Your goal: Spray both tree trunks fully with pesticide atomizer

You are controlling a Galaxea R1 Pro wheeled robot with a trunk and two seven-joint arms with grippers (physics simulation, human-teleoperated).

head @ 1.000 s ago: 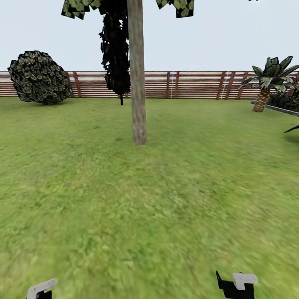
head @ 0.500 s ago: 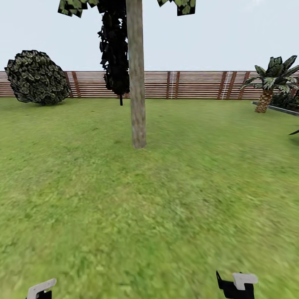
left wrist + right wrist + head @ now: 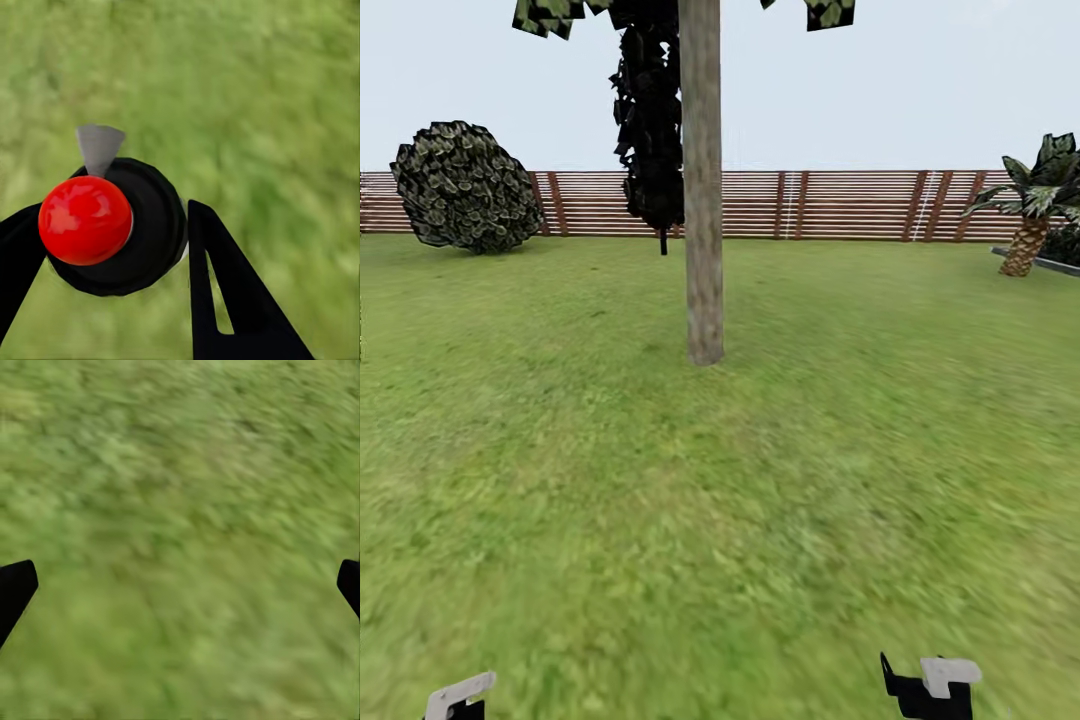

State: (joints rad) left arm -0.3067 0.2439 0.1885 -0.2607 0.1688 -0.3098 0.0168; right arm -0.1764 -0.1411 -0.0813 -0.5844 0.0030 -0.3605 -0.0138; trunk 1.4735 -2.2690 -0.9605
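While the left hand (image 3: 112, 240) apparently grips a red-topped atomizer (image 3: 112, 225), the right hand (image 3: 180, 585) gapes empty.

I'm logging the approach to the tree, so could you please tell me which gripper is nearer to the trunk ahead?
Right, slightly. The tree trunk stands ahead near centre; the right gripper sits closer to its line than the left gripper, which holds the atomizer. Both remain well short of it.

I'm looking out over a fenced garden: green lawn (image 3: 760, 480) runs up to a brown slatted wooden fence (image 3: 840, 205) under open sky. A tall pale tree trunk (image 3: 703, 200), a round bush (image 3: 465, 188) and a small palm (image 3: 1035, 215) stand on the grass.
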